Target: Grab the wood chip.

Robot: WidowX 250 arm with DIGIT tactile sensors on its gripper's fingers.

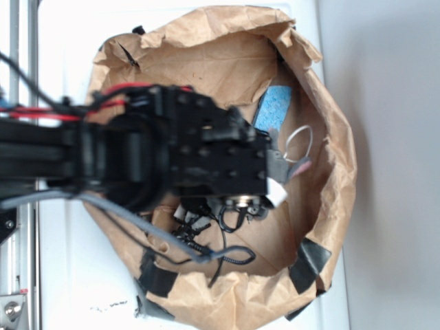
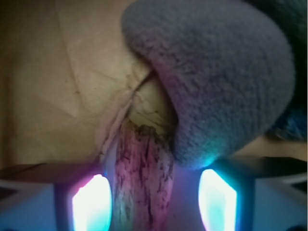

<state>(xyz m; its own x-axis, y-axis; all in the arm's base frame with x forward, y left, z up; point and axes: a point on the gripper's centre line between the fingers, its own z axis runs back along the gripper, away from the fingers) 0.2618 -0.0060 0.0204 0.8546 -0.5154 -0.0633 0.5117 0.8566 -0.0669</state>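
Note:
The wood chip (image 2: pixel 144 168), rough and brown with dark streaks and a jagged far end, lies lengthwise between my two glowing pads in the wrist view. My gripper (image 2: pixel 154 192) is open and straddles it. The left pad (image 2: pixel 91 202) sits almost against the chip, while a gap separates it from the right pad (image 2: pixel 217 199). A grey plush toy (image 2: pixel 216 82) lies just beyond, touching the chip's far right side. In the exterior view my gripper (image 1: pixel 278 180) is low inside the brown paper bag (image 1: pixel 206 62), and the arm hides the chip.
A blue sponge (image 1: pixel 275 106) and a thin wire loop (image 1: pixel 300 143) lie in the bag beyond the gripper. Black cables (image 1: pixel 223 251) trail near the front. Crumpled bag walls with black tape (image 1: pixel 313 265) ring the space. A paper fold (image 2: pixel 115 120) lies beside the chip's tip.

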